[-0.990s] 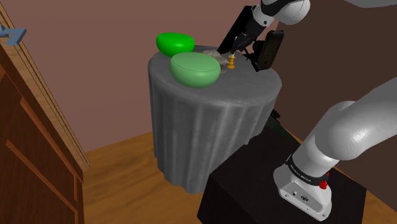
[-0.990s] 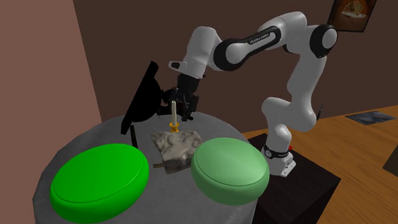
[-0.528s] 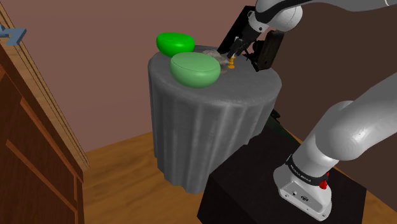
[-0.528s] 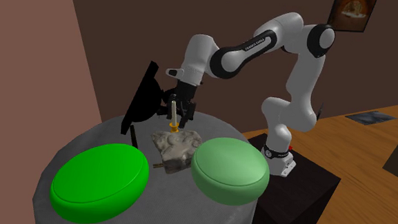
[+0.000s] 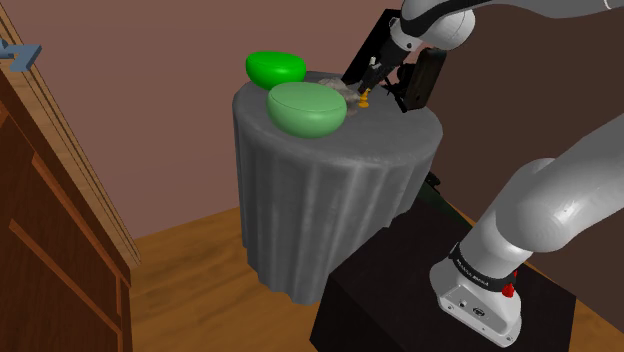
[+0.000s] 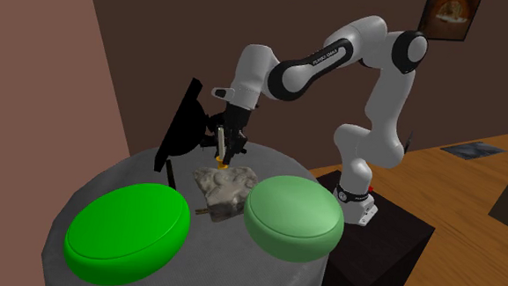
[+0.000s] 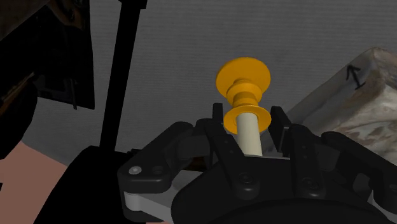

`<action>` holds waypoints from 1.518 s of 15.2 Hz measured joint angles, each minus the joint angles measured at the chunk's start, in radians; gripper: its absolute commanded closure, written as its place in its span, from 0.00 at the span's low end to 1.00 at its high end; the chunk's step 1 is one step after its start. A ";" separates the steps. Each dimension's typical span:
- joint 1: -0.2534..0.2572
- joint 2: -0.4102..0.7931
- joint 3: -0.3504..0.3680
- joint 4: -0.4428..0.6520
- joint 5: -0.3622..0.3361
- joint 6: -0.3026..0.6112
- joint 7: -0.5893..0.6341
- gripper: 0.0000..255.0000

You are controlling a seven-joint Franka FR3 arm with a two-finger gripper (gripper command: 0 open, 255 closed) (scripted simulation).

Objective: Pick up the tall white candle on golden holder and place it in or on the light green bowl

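Since it's moved from 0.5 s ago, gripper [image 7: 249, 127] now straddles candle [image 7: 249, 139]. Lt-green bowl [image 6: 293, 217]: candle's 5 o'clock, 2nd exterior view.

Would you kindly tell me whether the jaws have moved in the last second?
Yes: in the second exterior view they slid toward its left, from beside the candle to around it, nearer the black panel.

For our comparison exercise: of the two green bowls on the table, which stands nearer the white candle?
The light green bowl. It is paler than the bright green bowl and sits closer to the candle in both exterior views.
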 measured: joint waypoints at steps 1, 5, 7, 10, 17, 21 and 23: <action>0.000 0.000 0.000 0.000 0.000 0.000 0.000 1.00; 0.000 0.000 0.000 0.000 0.000 0.000 0.000 1.00; 0.000 0.000 0.000 0.000 0.000 0.000 0.000 1.00; -0.003 -0.009 0.004 0.021 -0.008 -0.029 0.010 1.00; -0.009 -0.029 0.014 0.094 -0.028 -0.119 0.038 1.00; -0.011 -0.036 0.019 0.139 -0.036 -0.169 0.052 1.00; -0.012 -0.038 0.021 0.165 -0.039 -0.197 0.060 1.00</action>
